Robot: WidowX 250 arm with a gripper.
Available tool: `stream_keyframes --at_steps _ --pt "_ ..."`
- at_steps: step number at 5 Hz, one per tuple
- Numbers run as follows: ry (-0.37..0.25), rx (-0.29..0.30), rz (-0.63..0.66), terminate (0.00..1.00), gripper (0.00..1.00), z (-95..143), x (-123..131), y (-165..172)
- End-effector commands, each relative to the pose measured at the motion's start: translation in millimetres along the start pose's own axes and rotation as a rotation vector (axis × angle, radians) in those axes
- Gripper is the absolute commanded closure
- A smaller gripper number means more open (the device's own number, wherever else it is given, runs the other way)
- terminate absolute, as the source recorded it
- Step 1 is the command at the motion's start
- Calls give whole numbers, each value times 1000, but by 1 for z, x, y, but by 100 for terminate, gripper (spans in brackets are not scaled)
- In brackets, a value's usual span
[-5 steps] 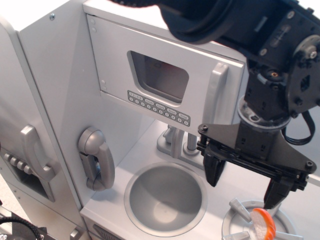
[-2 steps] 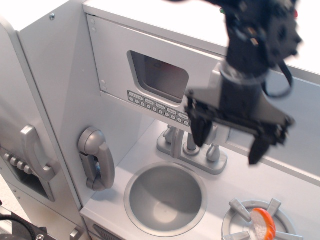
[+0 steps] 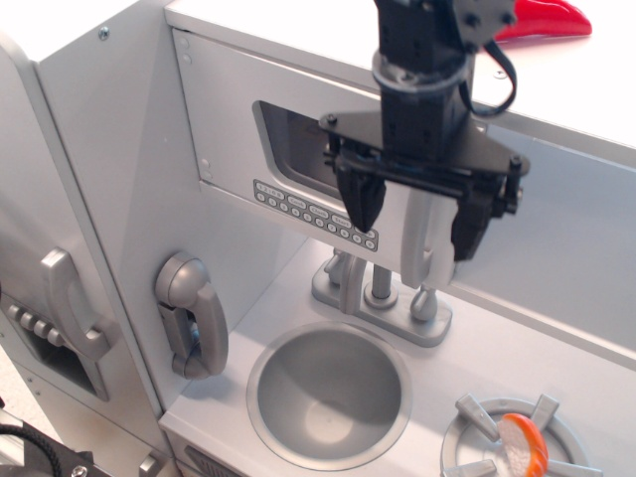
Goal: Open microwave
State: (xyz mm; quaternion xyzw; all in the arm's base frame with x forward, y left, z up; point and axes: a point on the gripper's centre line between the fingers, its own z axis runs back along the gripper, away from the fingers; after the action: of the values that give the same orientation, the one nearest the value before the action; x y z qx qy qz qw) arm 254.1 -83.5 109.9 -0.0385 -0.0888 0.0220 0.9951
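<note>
Nearest, bottom right: round grey burner (image 3: 512,442) with raised spokes, an orange-and-white piece (image 3: 524,444) lying on it. Left of it, a smooth round sink bowl (image 3: 330,393), matte silver, sunk into the counter. Behind the sink, a grey faucet set (image 3: 383,293) with upright posts. On the left wall, a rounded grey telephone handset (image 3: 192,313); further left, a door with curved handle (image 3: 72,303).

Behind and above: the microwave (image 3: 268,149), flat silver-grey door shut flush, rounded rectangular window (image 3: 303,144), rows of small white buttons (image 3: 310,214) beneath. Its chunky vertical handle (image 3: 425,234) sits at the door's right edge.

Black gripper (image 3: 417,219) hangs in front of the door, jaws spread wide, one finger on each side of the handle, holding nothing. Contact with the handle: cannot tell. A red object (image 3: 542,18) lies on top, far right.
</note>
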Motion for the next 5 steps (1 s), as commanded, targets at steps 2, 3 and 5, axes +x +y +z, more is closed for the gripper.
stream_keyframes --at_steps 2,3,5 --pt "-177 50 6 0 0 6 18 0" --pt "-186 62 27 0 0 3 26 2" --pt "-194 56 26 0 100 0 32 2"
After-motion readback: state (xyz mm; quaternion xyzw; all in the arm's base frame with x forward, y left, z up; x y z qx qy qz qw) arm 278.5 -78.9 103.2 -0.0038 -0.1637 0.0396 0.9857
